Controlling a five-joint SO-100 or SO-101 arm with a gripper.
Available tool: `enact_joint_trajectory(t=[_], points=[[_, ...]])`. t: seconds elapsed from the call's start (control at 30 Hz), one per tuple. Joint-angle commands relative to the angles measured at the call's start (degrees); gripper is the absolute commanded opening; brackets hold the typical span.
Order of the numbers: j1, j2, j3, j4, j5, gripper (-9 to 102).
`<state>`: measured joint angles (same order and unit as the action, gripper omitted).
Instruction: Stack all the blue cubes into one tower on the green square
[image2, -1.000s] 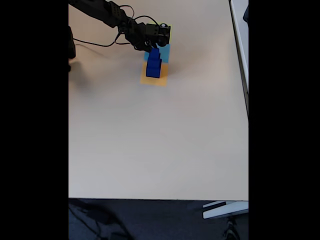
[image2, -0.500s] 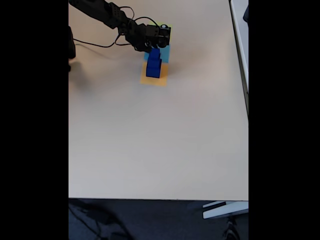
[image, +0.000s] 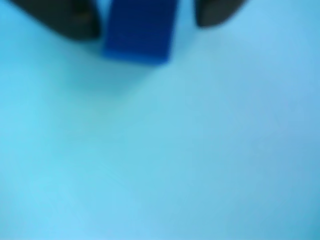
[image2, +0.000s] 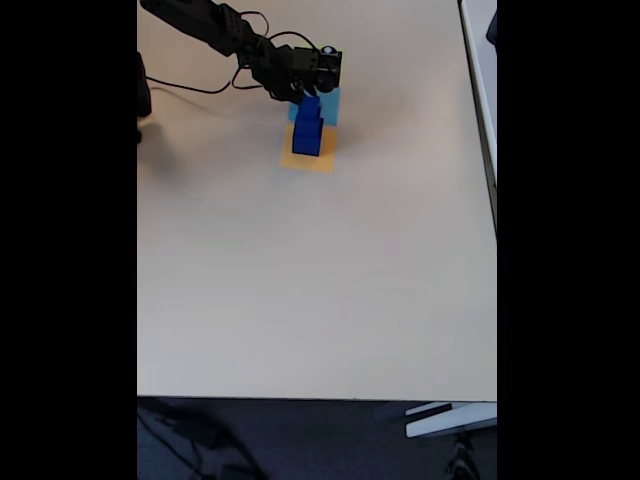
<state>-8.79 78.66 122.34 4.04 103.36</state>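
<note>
In the fixed view a large blue cube (image2: 307, 130) stands on the orange square (image2: 310, 160), a small one on the light-blue square. My gripper (image2: 308, 95) is down at the table, around the small cube. In the blurred wrist view a small blue cube (image: 140, 35) sits between the two dark fingers (image: 75, 22) of my gripper (image: 145, 20). Light blue shows in a thin gap on each side of it, so the jaws stand open around it. The green square is hidden.
A flat light-blue square (image2: 328, 108) lies just behind the orange one, under the gripper. The arm (image2: 215, 25) and its cable (image2: 190, 90) come in from the far left. The beige table (image2: 320, 280) stretches wide toward its front edge.
The gripper head has not moved sideways. The two cubes stand as before.
</note>
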Motion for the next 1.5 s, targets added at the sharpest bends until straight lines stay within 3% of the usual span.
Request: enact_joint_trajectory(t=[0.0, 0.57, 0.73, 1.3, 1.47], points=[[-0.7, 0.3, -2.9, -1.3, -0.4, 11], [-0.4, 2.4, -6.9, -0.5, -3.8, 14], [0.0, 3.1, -11.9, 4.2, -5.9, 15], [0.4, 2.6, -44.8, 43.6, -10.3, 15], [4.0, 4.7, -51.1, 52.9, -15.8, 14]])
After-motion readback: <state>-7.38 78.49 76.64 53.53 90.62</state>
